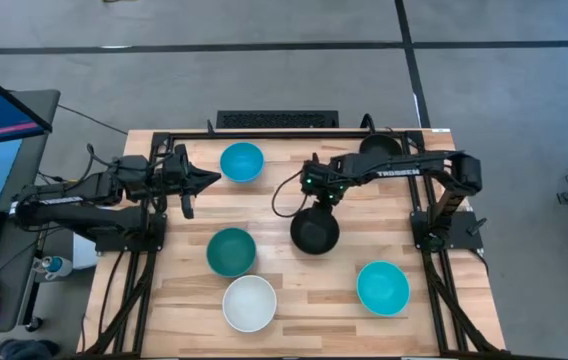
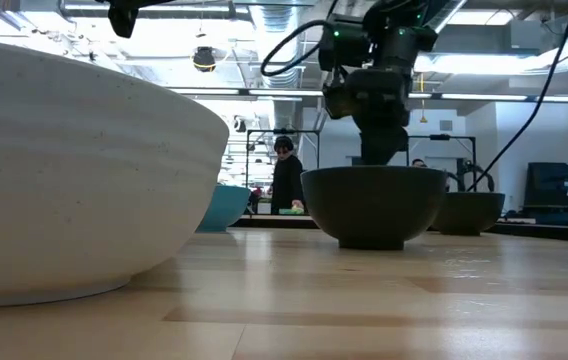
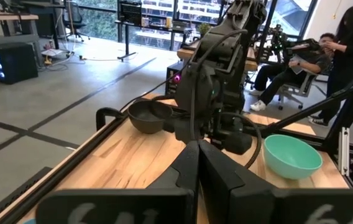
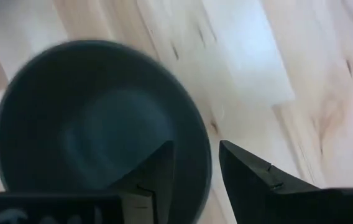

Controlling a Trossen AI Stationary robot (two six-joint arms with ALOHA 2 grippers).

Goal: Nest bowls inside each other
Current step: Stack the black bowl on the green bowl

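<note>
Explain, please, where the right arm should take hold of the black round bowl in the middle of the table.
Grip the rim of the black round bowl, coming straight from above. It stands upright and open, its wall thin and curved, so one finger goes inside, one outside. The right gripper already straddles the rim this way, jaws open.

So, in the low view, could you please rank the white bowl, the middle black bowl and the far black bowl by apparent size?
1. White bowl, largest, though mainly because it sits right by the camera.
2. Black bowl under the right gripper.
3. Far black bowl, smallest and farthest.
True sizes may well be alike.
</note>
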